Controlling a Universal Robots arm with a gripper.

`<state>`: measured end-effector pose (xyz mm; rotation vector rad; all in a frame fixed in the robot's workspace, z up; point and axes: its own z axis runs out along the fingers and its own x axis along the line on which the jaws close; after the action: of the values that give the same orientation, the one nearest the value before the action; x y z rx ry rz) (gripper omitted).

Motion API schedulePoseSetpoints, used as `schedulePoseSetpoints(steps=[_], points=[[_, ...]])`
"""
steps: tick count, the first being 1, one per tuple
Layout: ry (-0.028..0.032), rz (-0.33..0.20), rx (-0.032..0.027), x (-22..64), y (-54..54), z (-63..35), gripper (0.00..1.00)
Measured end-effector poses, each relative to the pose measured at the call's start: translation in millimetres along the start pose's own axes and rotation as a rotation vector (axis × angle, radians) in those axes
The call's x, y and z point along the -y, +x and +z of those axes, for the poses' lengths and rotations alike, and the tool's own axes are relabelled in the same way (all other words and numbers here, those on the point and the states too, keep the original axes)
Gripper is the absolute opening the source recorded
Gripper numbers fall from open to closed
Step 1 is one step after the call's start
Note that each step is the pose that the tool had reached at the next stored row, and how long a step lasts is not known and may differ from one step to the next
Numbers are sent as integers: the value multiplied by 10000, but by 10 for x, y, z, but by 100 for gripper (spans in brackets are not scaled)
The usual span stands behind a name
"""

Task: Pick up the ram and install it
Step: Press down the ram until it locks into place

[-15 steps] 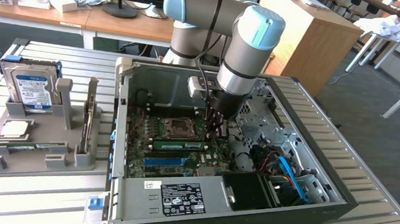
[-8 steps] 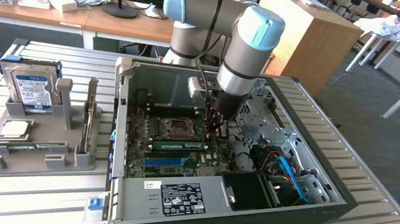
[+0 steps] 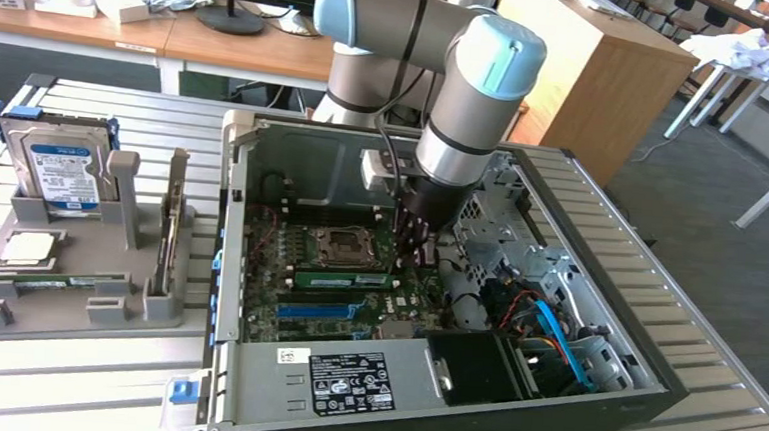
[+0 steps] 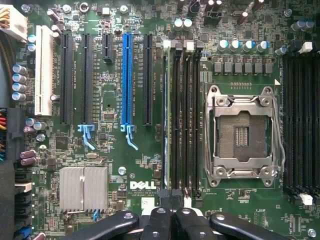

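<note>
Ram (image 4: 167,112): seated on edge in the memory slot beside the empty processor socket (image 4: 243,131).
Gripper (image 4: 172,220): fingers closed together, just over the ram's end.
Surface: slatted metal table (image 3: 67,376) (open computer case (image 3: 594,288) on it).
Room: wooden desks (image 3: 168,32) behind.

ram (image 3: 341,278) | green stick | upright on edge | in memory slot (image 4: 168,46)

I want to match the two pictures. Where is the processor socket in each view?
Exterior view: processor socket near the middle of the open case.
Wrist view: processor socket between two banks of memory slots.
Shared landmark: the blue slot.
</note>
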<state>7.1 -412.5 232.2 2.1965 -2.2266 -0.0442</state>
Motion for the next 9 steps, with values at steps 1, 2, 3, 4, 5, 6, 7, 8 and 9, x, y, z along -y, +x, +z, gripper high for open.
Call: schedulePoseSetpoints(steps=[1,2,3,4,5,6,7,8,9], points=[[0,0,0,0,0,0,10],[0,0,1,0,-1,1,10],[1,0,3,0,-1,2,10],[1,0,6,1,-3,3,10],[2,0,6,1,-7,4,10],[1,0,4,0,-11,3,10],[1,-1,3,0,-13,3,10],[1,-1,3,0,-13,3,10],[1,0,3,0,-13,3,10]])
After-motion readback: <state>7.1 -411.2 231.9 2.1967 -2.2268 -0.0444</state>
